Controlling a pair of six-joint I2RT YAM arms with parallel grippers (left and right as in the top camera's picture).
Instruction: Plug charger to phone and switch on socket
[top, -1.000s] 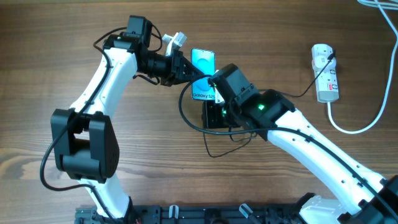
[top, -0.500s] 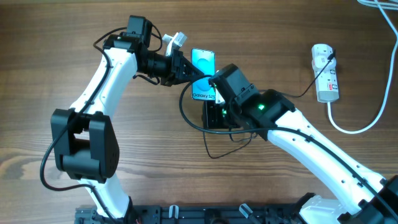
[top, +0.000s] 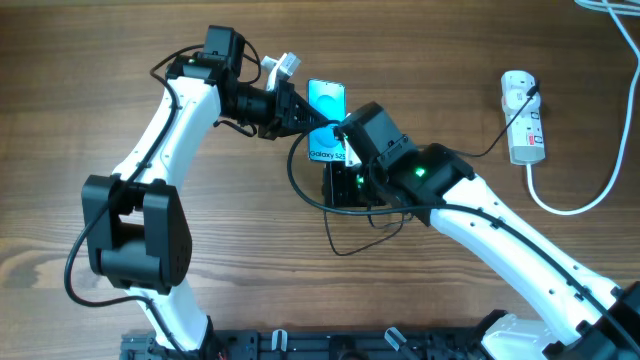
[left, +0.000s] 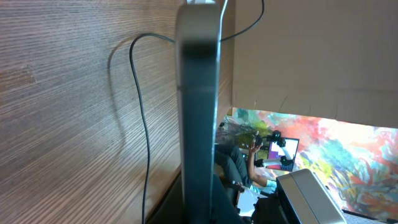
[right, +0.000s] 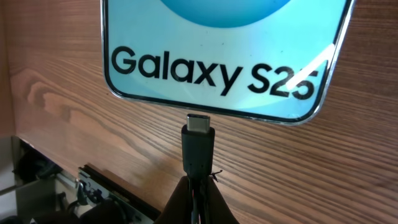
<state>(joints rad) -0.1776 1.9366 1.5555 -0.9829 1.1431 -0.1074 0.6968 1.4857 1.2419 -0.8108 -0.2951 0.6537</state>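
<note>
Left arm ran from 7 o'clock up the table, bent at the elbow and stretched across toward 12. The left tool (top: 298, 108) was clamped on the side of the flat teal-screened smartphone (right: 224, 50), which sat just past the centre of the wooden table (top: 90, 60) toward 12 o'clock. The left wrist cam only got its thin grey edge.

Right arm stretched in from 5 o'clock, and the right tool (right: 196, 190) was pinched shut on the thin black charger cable (right: 198, 146) just behind the connector. The metal tip sat at the middle of the phone's bottom edge; couldn't tell if it was actually in.

The screen read "Galaxy S25" in black.

The small white power strip (top: 524, 118) with a red mark lay at 3 o'clock, well apart, with the thick white cord (top: 565, 211) looping off it.
</note>
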